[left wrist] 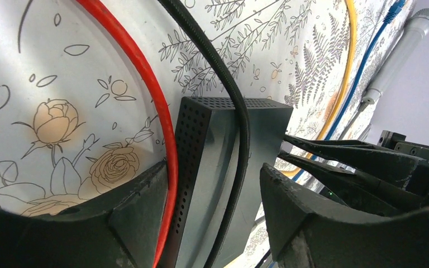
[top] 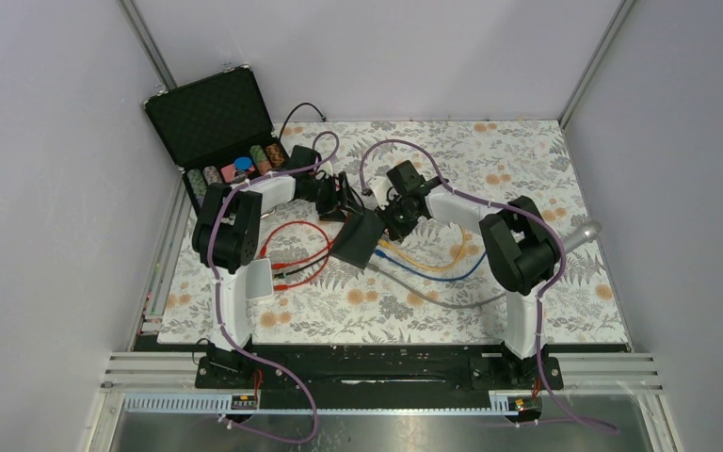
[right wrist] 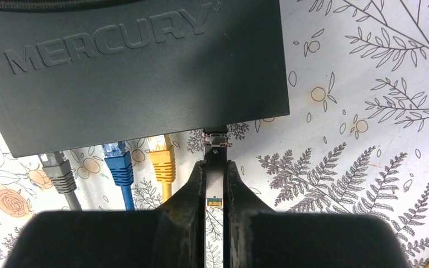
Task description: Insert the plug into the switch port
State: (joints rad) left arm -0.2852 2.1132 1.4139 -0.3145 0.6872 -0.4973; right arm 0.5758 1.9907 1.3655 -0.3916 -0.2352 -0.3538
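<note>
The switch (top: 356,240) is a dark grey box marked MERCURY (right wrist: 139,72), lying tilted on the flowered cloth. My left gripper (left wrist: 215,167) straddles it, one finger against its perforated side and a red cable (left wrist: 156,111), the other against its flat face. In the top view the left gripper (top: 344,205) sits at the switch's far end. My right gripper (right wrist: 216,164) is shut on a thin black plug (right wrist: 216,146). The plug's metal tip touches the switch's port edge, just right of the yellow plug (right wrist: 162,159). Blue (right wrist: 120,164) and grey (right wrist: 58,173) plugs sit in ports further left.
An open black case (top: 212,118) with chips stands at the back left. Red (top: 292,254), yellow, blue and grey cables trail over the cloth around the switch. A silver microphone-like rod (top: 584,233) lies at the right. A black cable (left wrist: 229,95) runs over the switch.
</note>
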